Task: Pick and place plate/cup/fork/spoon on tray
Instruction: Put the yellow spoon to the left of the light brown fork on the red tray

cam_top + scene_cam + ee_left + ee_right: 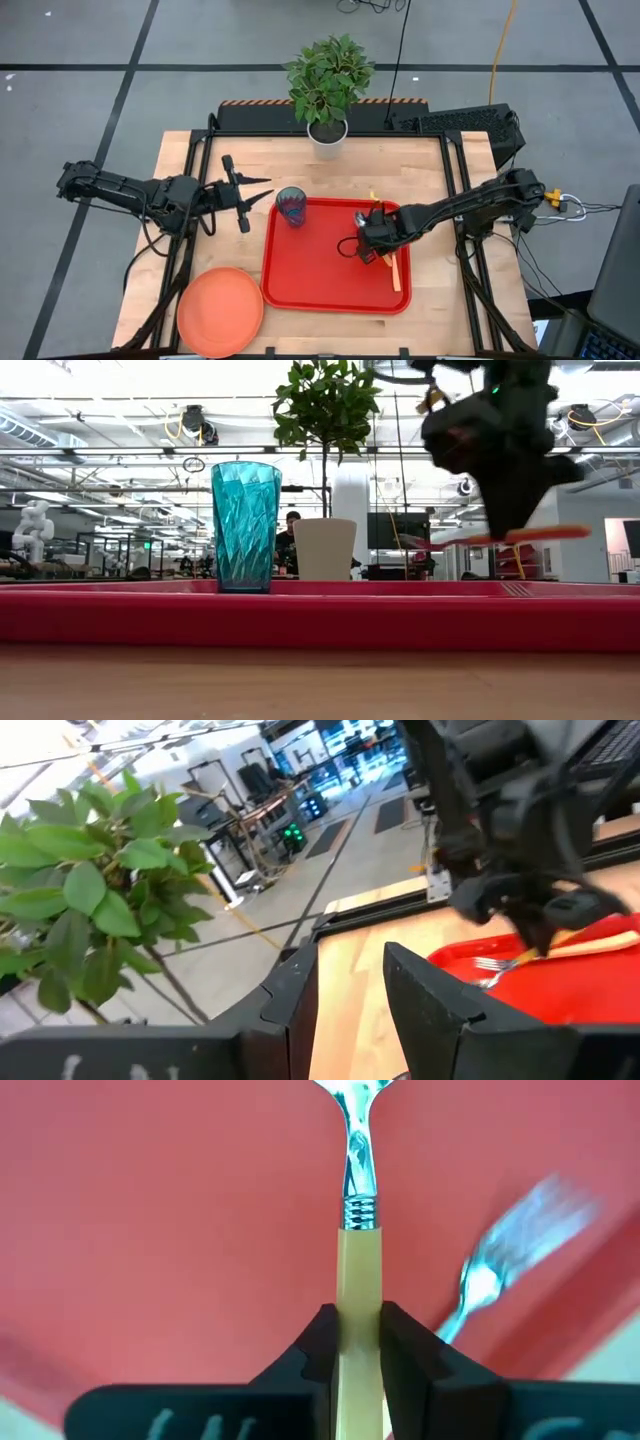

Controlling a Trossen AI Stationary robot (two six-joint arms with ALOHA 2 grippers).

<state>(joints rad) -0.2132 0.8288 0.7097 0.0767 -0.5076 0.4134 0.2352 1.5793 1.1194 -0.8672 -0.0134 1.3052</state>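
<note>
The spoon (358,1230) is pinched at its orange handle by the right claw (358,1342), whose two fingers press on both sides of the handle. In the high view this claw (375,232) is over the right part of the red tray (310,280), in the centre right of the frame. The fork (510,1250) lies on the tray just beside the spoon. The cup (291,206) stands upright in the tray's upper left corner. The plate (219,311) lies on the counter (190,160) at the lower left, touching or almost touching the tray's corner. The left claw (262,195) waits at the left of the cup, its fingers spread and holding nothing. A potted plant (328,85) stands at the top centre of the counter.
</note>
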